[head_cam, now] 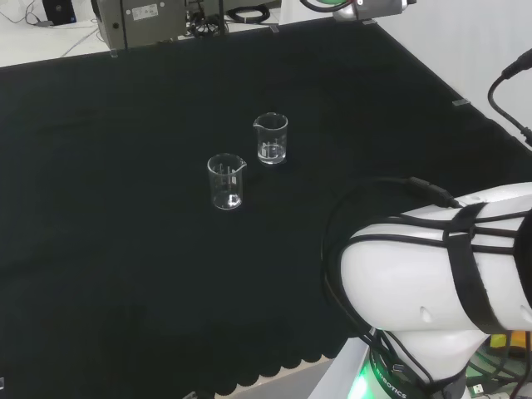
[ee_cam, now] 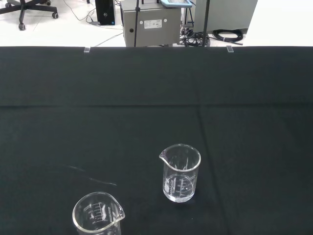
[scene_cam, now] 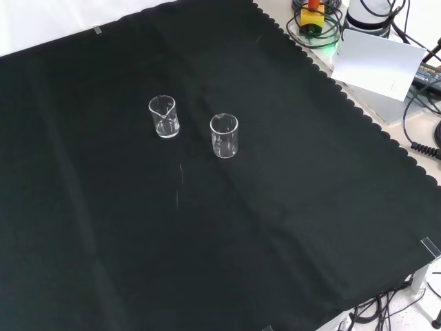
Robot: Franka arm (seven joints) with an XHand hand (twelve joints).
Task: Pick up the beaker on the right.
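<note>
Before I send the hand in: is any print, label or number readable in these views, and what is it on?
None reads clearly.
Far beaker: white scale marks on the glass, numbers too small to read.
Near beaker: scale marks, also unreadable.
Grey cabinet beyond the cloth: a white label, print too small.
White card beside the cloth in the front view: a small mark, not legible.

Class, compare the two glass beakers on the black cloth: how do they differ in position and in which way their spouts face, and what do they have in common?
In the head view, the right beaker stands farther back than the left beaker. The right beaker's spout points to the view's left; the left beaker's points to the right. In the front view, the left beaker is nearer the arm's base. Both are clear, upright, apparently empty, similar in size and untouched.
</note>
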